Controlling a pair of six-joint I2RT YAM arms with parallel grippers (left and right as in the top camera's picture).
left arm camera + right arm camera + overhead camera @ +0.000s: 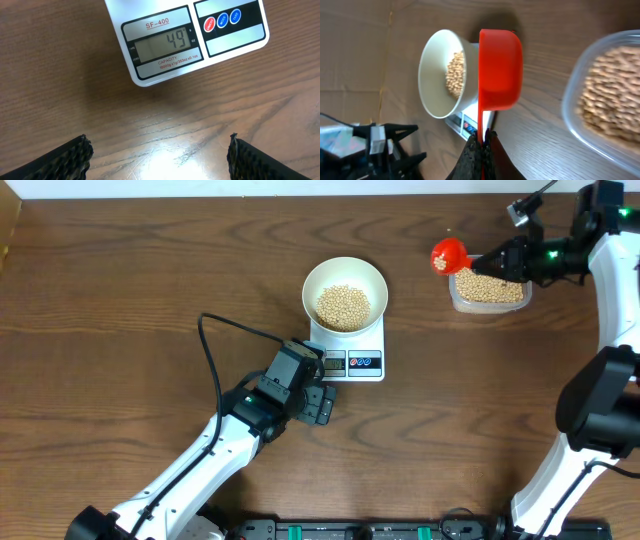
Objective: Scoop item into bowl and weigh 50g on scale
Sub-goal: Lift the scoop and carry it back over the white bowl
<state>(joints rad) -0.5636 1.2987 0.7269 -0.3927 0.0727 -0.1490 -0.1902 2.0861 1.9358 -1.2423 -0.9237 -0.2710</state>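
Brown wood-grain table (120,310), viewed from above and from both wrists. Nearest the robot, just in front of the scale (350,363), the left gripper (160,162) is held low over the table with its jaws spread wide and nothing between them. Judged from its wrist view, it is placed there so that the display (162,45) can be read; 49 is shown, one short of the target. Three round buttons (221,19), one red and two blue, are seen beside the display. On the far half of the scale the white bowl (312,280) is seated, so that whatever is added is weighed directly. A shallow heap of pale beans (343,306) is contained in it, covering the middle of its floor. Farther off, well to the right of the scale, a clear plastic tub (456,298) is set as the supply and is filled nearly to the rim with the same beans. Just beside the tub's edge nearest the scale, a red scoop (449,254) is carried above the table by its handle, on which the right gripper (482,142) is closed tight. A few beans can be seen lying in the scoop. A very small addition is judged to be needed, with overshoot the likely risk.
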